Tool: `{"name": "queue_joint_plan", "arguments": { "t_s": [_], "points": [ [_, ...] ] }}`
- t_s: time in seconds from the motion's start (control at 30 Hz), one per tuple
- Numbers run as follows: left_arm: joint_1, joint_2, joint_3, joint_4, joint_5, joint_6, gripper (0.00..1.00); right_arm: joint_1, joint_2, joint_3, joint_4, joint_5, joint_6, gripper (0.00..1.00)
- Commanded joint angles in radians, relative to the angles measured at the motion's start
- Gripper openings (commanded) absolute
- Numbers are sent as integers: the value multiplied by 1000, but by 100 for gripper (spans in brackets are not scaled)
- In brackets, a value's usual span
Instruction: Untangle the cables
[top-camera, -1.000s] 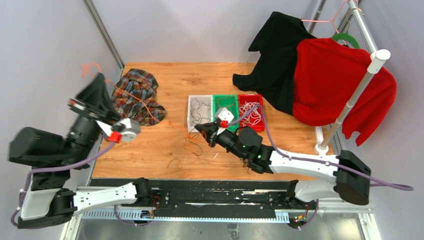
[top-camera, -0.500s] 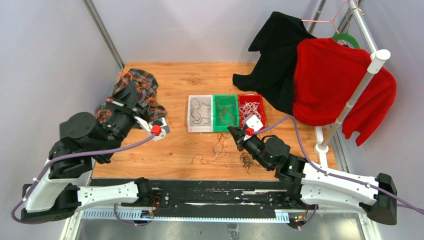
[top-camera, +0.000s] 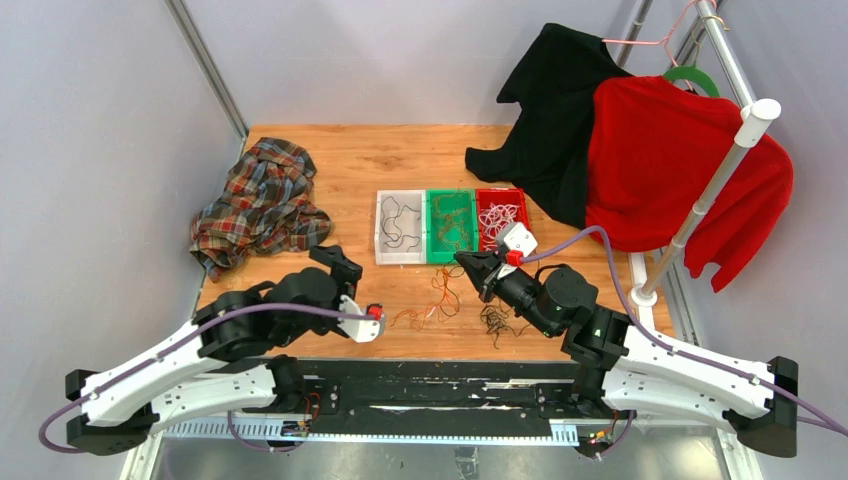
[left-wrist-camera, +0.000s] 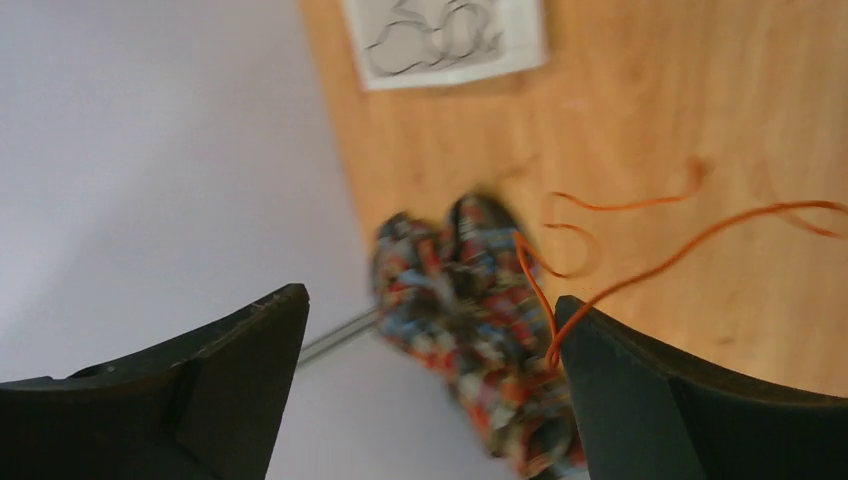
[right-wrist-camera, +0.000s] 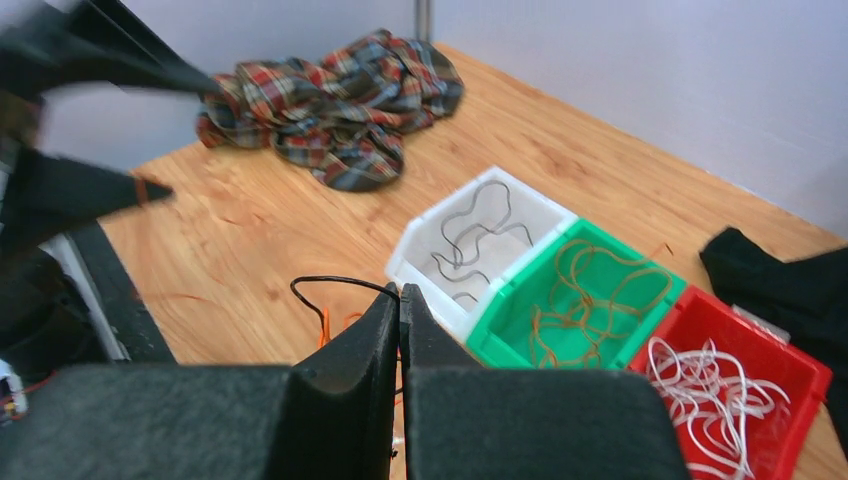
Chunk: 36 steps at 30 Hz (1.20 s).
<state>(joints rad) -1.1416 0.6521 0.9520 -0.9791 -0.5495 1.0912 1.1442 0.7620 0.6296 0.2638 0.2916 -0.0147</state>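
The left gripper (left-wrist-camera: 430, 297) is spread wide with nothing clamped; an orange cable (left-wrist-camera: 680, 245) is seen touching 1 fingertip. The right gripper (right-wrist-camera: 400, 292) is closed on a black cable (right-wrist-camera: 340, 279). More cables (top-camera: 437, 300) are scattered on the table (top-camera: 350, 160), just near of 3 bins (top-camera: 427, 228).

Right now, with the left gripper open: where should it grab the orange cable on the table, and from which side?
Probably the single strand of the orange cable that trails toward the left gripper, not the looped bunch. It lies flat on the table, so come from straight above with the fingers set across the strand.
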Motion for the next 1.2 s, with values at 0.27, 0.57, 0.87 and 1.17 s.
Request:
{"name": "queue_joint_plan", "arguments": {
  "t_s": [0.27, 0.57, 0.87, 1.17],
  "points": [
    [267, 159, 40, 350, 921, -615, 97, -6, 44, 175, -21, -62, 26, 1],
    [267, 237, -5, 625, 1074, -860, 90, -6, 117, 245, -40, 10, 46, 1],
    [266, 224, -89, 737, 1127, -975, 78, -4, 157, 283, -48, 57, 64, 1],
    [253, 176, -170, 828, 1113, -1012, 70, -3, 192, 312, -66, 100, 66, 1]
  ]
}}
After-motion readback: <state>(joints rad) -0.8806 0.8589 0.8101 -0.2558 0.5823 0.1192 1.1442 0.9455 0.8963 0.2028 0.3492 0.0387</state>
